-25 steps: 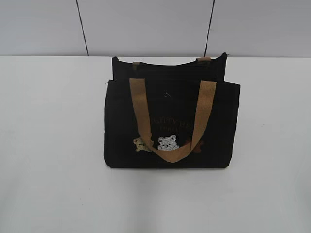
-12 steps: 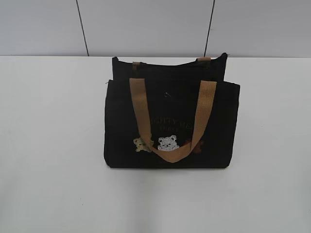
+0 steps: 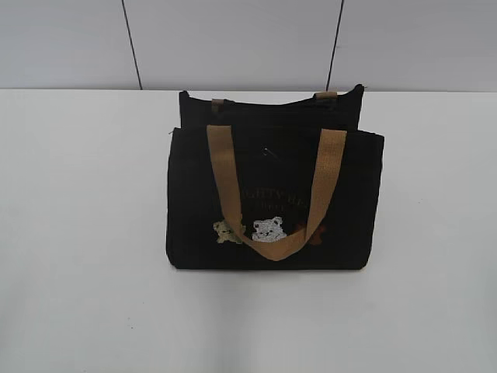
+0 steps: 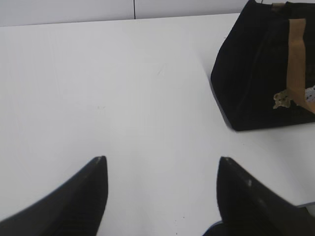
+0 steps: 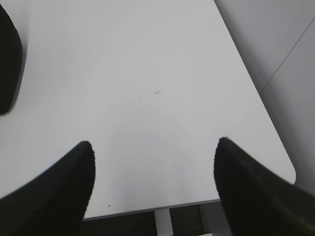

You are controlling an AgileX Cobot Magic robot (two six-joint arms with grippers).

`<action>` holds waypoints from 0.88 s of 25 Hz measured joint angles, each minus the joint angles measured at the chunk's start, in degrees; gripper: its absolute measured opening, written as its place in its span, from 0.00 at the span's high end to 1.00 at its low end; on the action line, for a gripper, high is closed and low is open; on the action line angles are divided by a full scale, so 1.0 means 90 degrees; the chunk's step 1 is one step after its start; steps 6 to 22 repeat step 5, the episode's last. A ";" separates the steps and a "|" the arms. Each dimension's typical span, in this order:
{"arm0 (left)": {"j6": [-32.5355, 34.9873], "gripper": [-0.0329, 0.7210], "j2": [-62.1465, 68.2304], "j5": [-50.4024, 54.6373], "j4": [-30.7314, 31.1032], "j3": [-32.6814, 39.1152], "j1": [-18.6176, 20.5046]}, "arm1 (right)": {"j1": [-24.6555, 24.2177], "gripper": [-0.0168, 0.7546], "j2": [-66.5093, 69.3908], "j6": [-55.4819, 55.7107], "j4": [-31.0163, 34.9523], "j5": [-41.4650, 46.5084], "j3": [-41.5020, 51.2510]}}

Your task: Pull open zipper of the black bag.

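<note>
**While both grippers wait, bag sits mid-table**

While the black bag [image 3: 273, 194] stands upright at the middle of the white table [image 3: 78, 233], its tan handle [image 3: 272, 194] draped down the front, pale wall panels [image 3: 233, 39] rise behind. Left gripper [image 4: 160, 169] and right gripper [image 5: 152, 152] hover with fingers spread apart, holding nothing, well clear of the bag.

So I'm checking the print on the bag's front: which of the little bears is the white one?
The middle bear, sitting inside the loop of the tan handle on the black bag. The left bear is yellowish, the right bear dark brown.
</note>
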 joint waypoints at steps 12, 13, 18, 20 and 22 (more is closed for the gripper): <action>0.0000 0.27 0.0000 0.0000 0.0000 0.0000 0.0005 | 0.0000 0.24 0.0000 0.0000 0.0000 0.0000 0.0000; 0.0000 0.27 0.0000 0.0000 0.0000 0.0000 0.0005 | 0.0000 0.24 0.0000 0.0000 0.0000 0.0000 0.0000; 0.0000 0.27 0.0000 0.0000 0.0000 0.0000 0.0005 | 0.0000 0.24 0.0000 0.0000 0.0000 0.0000 0.0000; 0.0000 0.27 0.0000 0.0000 0.0000 0.0000 0.0005 | 0.0000 0.24 0.0000 0.0000 0.0000 0.0000 0.0000; 0.0000 0.27 0.0000 0.0000 0.0000 0.0000 0.0005 | 0.0000 0.24 0.0000 0.0000 0.0000 0.0000 0.0000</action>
